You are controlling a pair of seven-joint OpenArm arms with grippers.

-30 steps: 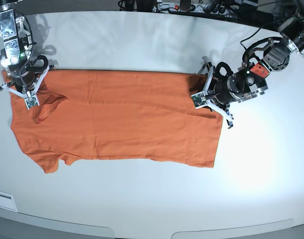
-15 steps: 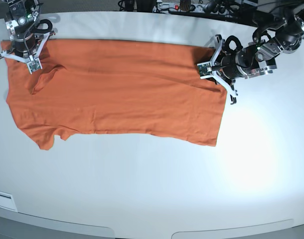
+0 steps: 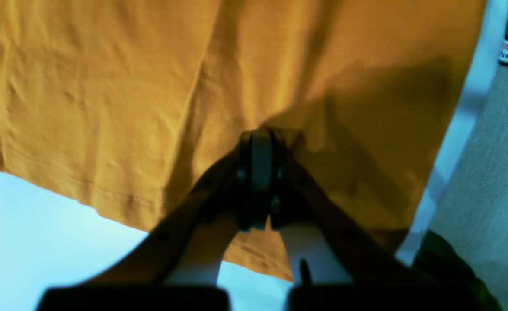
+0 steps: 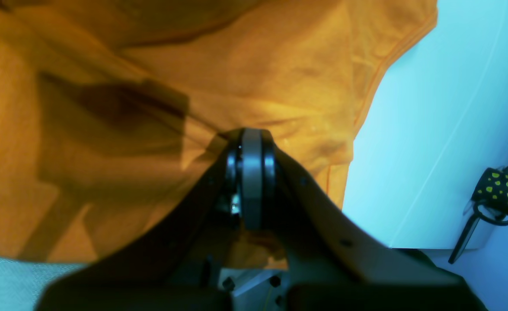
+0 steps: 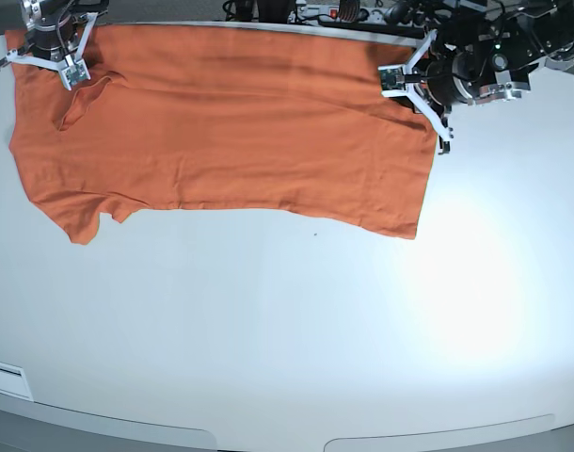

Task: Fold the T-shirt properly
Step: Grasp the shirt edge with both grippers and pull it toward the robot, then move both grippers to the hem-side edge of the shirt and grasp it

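The orange T-shirt (image 5: 231,122) lies spread flat along the far side of the white table (image 5: 287,330), its top edge close to the table's back rim. A sleeve hangs toward the near left. At the shirt's far right corner, my left gripper (image 5: 400,80) is shut on the cloth. The left wrist view shows its fingertips (image 3: 260,138) pinching T-shirt fabric (image 3: 107,86) near the hem. My right gripper (image 5: 66,64) is shut on the far left corner. Its closed tips (image 4: 250,136) bite into the T-shirt fabric (image 4: 279,65) beside a seamed edge.
Cables and a power strip (image 5: 343,11) run along the table's back edge. Grey floor (image 3: 487,172) shows past the table rim in the left wrist view. A black object with yellow spots (image 4: 502,192) sits off the table in the right wrist view.
Both grippers have pulled the T-shirt away from the front, toward the table's far edge. The cloth has slid with them and lies flatter.
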